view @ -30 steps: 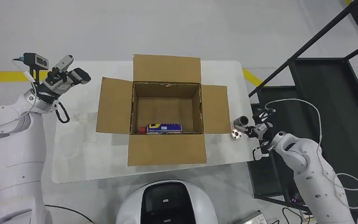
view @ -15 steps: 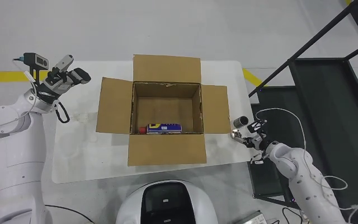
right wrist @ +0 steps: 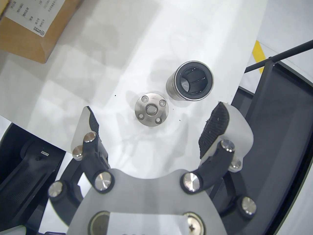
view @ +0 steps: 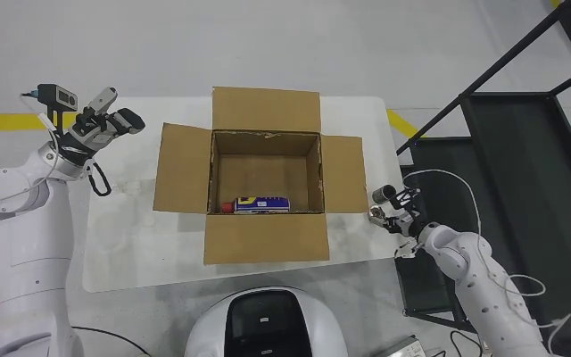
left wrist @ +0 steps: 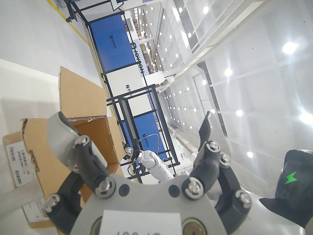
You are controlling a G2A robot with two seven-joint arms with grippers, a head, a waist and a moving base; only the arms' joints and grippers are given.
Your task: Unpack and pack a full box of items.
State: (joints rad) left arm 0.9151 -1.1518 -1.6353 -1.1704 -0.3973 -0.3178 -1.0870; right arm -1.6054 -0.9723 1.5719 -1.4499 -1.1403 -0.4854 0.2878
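Right gripper point(right wrist: 152, 112) has moved down, jaws apart; flange point(right wrist: 151, 109) and bearing point(right wrist: 190, 81) lie just ahead of it, unpacked; one packet point(view: 260, 203) remains in the box point(view: 266, 112), well apart; left gripper point(left wrist: 132, 118) also spread.

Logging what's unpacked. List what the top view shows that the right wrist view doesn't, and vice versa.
Top view adds: inside the open box, one blue-and-yellow package along its near wall, and the left gripper near the table's far left corner. Right wrist view adds: the flange's four holes, the bearing's black bore, and the right gripper open, facing them. Shared: both metal parts on the table beside the box's flap.
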